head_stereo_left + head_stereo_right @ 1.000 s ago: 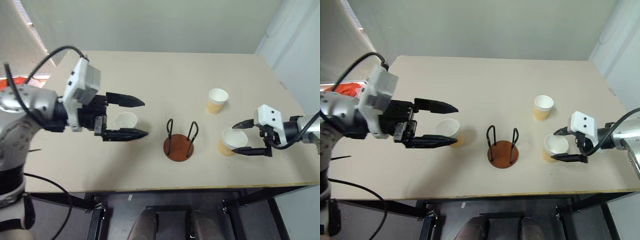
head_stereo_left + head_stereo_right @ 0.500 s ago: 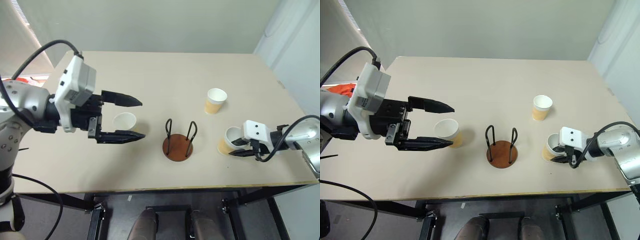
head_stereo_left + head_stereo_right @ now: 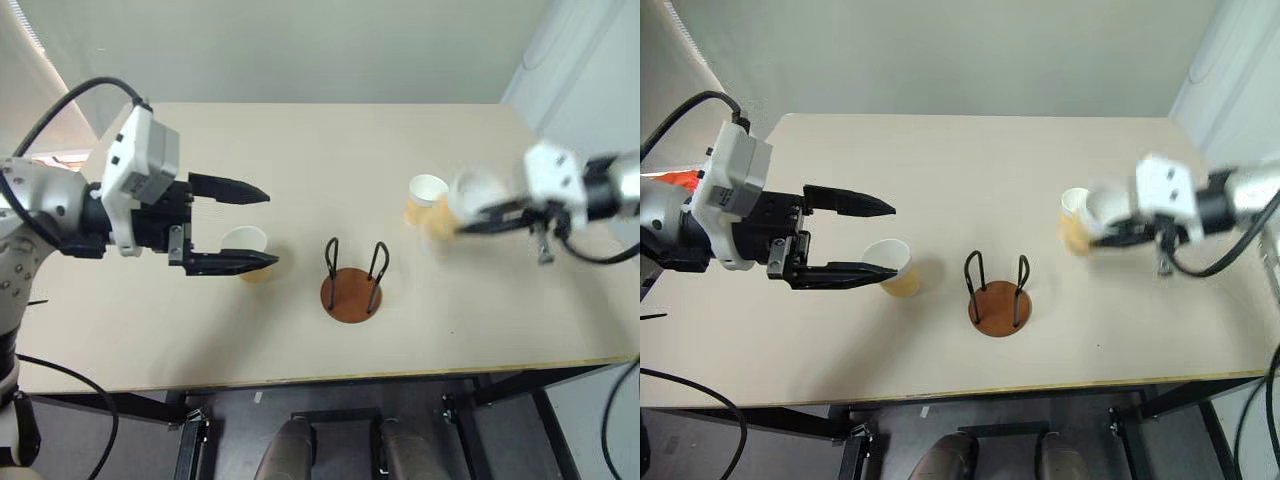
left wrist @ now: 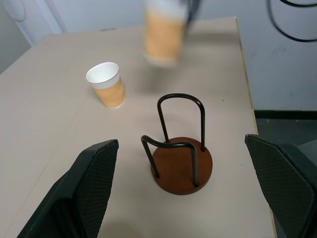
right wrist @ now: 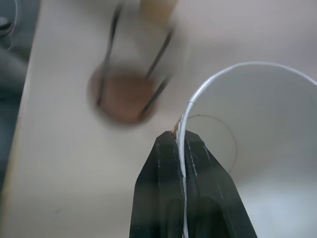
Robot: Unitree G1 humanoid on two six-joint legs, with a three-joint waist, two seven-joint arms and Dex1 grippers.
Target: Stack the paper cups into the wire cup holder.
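Right gripper [image 5: 181, 141] pinches a paper cup [image 5: 257, 144] by its rim, carrying it towards the wire cup holder [image 3: 351, 287]; left gripper [image 3: 255, 226] gapes wide but empty, held above the table.

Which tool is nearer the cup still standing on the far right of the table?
Right. The right tool, pinching another cup's rim, hovers beside that cup; the left tool is across the table.

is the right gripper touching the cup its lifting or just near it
Touching. In the right wrist view the right gripper is shut on the rim wall of the paper cup, one finger inside and one outside, with no gap showing.
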